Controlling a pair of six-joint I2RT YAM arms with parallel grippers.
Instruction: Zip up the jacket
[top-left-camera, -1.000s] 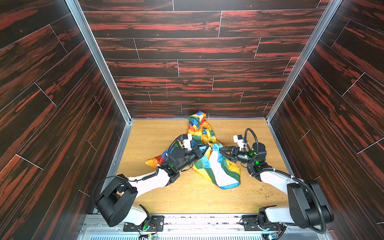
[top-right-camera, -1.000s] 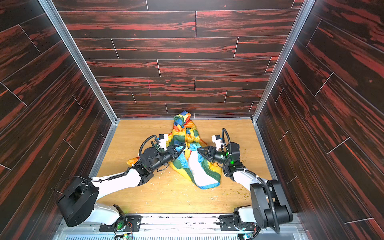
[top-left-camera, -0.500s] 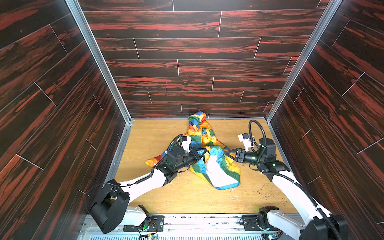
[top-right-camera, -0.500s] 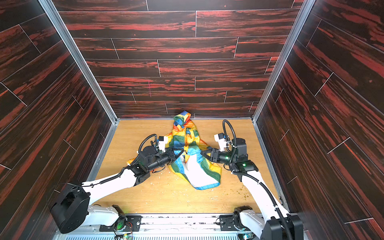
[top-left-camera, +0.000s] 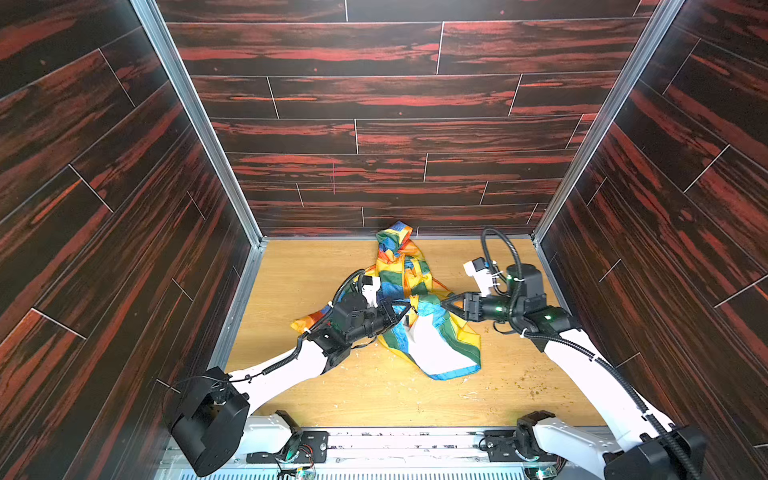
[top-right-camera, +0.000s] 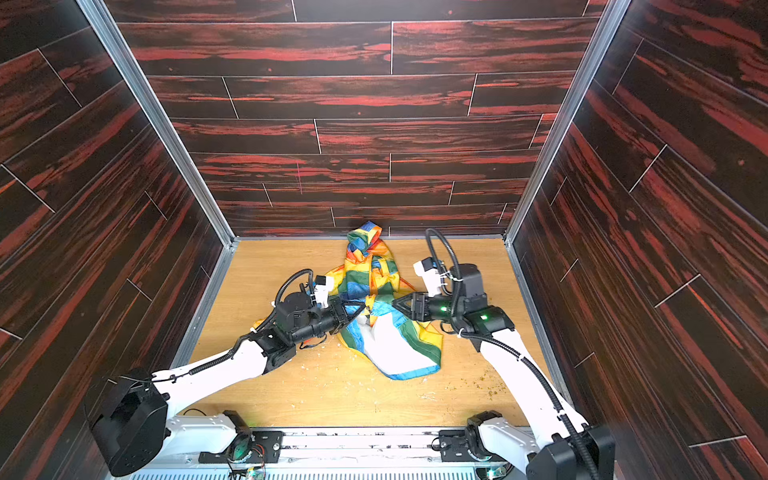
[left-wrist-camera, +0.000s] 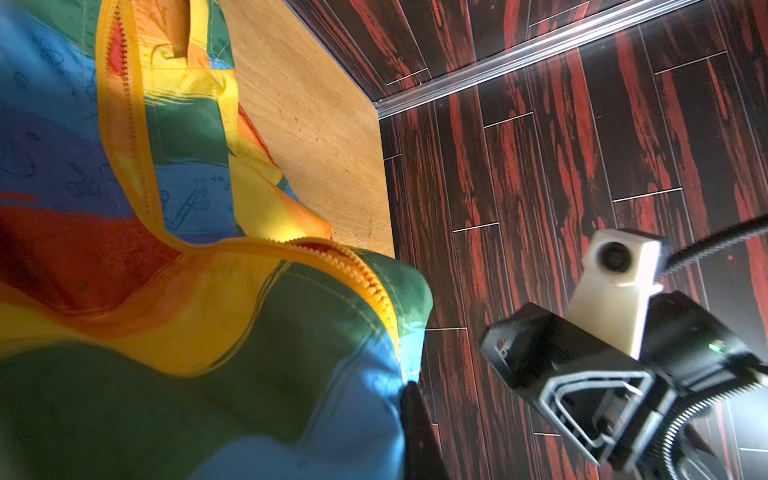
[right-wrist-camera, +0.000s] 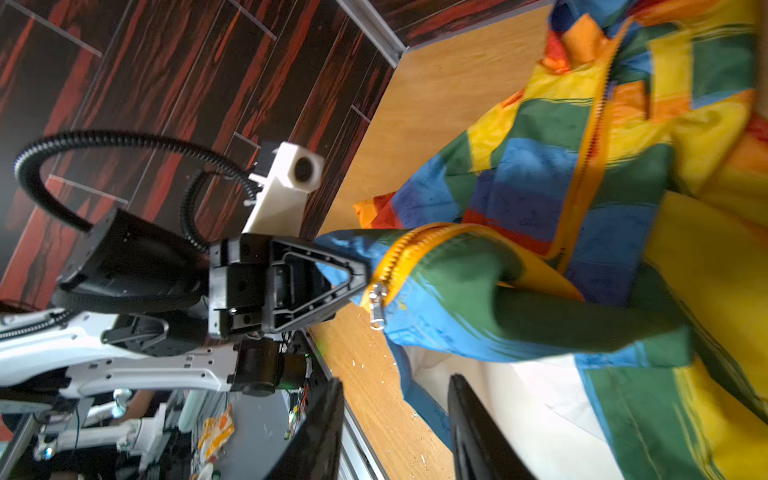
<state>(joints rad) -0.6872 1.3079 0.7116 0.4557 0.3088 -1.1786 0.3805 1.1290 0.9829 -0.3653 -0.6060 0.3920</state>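
Observation:
The jacket (top-left-camera: 434, 353) lies crumpled mid-table in both top views (top-right-camera: 374, 270), its hood toward the back wall and white lining showing at the front. My left gripper (top-left-camera: 409, 309) (top-right-camera: 361, 309) is shut on the jacket's blue-green hem. In the right wrist view its tip (right-wrist-camera: 359, 270) pinches the cloth right beside the silver zipper slider (right-wrist-camera: 376, 305) on the yellow zipper (left-wrist-camera: 365, 274). In the left wrist view one dark finger (left-wrist-camera: 415, 415) shows against the fabric. My right gripper (top-left-camera: 446, 303) (top-right-camera: 397, 303) (right-wrist-camera: 395, 399) hovers open just right of that spot, empty.
Dark red wood-panel walls (top-left-camera: 124, 249) close in the tabletop (top-left-camera: 311, 270) on three sides. A metal rail (top-left-camera: 374, 432) runs along the front edge. Crumbs (top-left-camera: 532, 386) lie scattered on the wood in front of the jacket.
My right arm has lifted its elbow and raised its gripper slightly, jaws a little narrower. The left gripper keeps its hold in nearly the same place.

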